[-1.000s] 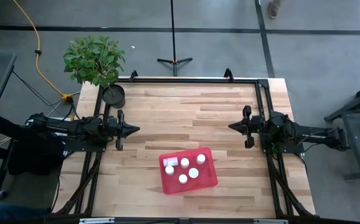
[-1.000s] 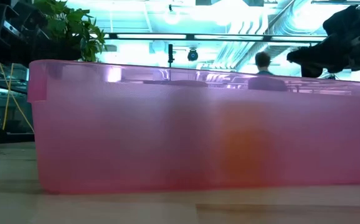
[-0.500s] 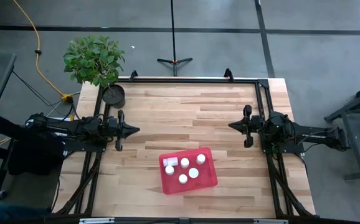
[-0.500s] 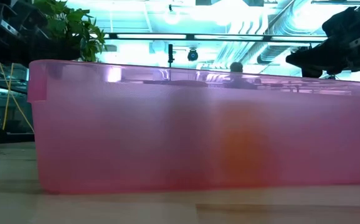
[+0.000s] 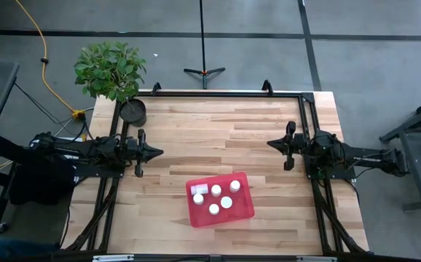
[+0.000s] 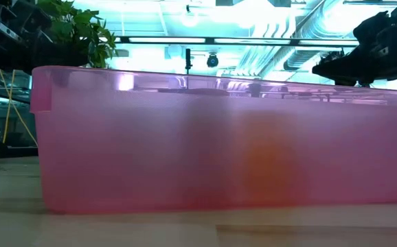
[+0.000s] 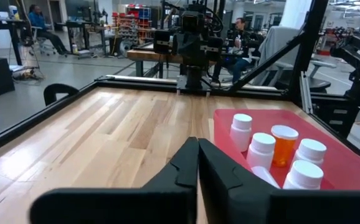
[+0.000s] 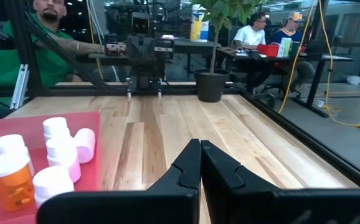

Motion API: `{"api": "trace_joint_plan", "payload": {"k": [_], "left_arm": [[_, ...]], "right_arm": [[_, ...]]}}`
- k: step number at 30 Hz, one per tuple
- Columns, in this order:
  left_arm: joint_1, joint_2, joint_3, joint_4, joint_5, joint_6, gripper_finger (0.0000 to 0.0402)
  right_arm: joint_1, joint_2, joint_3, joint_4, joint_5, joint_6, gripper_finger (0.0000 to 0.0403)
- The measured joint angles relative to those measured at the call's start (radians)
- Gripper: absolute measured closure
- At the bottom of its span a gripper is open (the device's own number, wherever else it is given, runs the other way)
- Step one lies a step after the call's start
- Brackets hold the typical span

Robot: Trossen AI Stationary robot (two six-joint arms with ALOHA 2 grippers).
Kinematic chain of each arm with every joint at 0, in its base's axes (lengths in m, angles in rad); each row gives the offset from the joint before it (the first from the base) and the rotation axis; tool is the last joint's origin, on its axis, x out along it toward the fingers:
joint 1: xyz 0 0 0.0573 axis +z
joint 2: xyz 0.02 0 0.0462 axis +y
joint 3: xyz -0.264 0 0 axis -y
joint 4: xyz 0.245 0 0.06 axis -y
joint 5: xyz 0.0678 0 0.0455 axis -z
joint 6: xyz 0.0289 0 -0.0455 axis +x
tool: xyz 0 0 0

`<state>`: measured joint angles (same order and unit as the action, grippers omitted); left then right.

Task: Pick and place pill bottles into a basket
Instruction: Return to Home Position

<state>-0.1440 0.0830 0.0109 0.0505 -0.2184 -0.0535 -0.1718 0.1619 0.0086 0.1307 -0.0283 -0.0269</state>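
Wooden table (image 5: 218, 131): left gripper (image 5: 158, 152) clenched empty by the left edge. All six pill bottles (image 5: 215, 191) sit inside the basket (image 5: 241, 212) near the front edge. Right gripper (image 5: 271, 145) clenched empty by the right edge. Placing looks finished.

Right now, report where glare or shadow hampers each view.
Low view: ceiling lights glare above the basket, whose translucent wall fills the frame; the amber bottle is only an orange glow through it. High view: even light on the table, no glare. Left wrist view: the left pincer is a dark silhouette, shut; the white bottles are well lit.
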Motion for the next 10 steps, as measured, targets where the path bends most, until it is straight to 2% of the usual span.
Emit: {"api": "trace_joint_plan", "payload": {"k": [10], "left_arm": [[0.0, 0.0, -0.001, 0.0, 0.0, -0.003, 0.0298]], "right_arm": [[0.0, 0.0, 0.0, 0.0, -0.004, 0.0, 0.0402]]}}
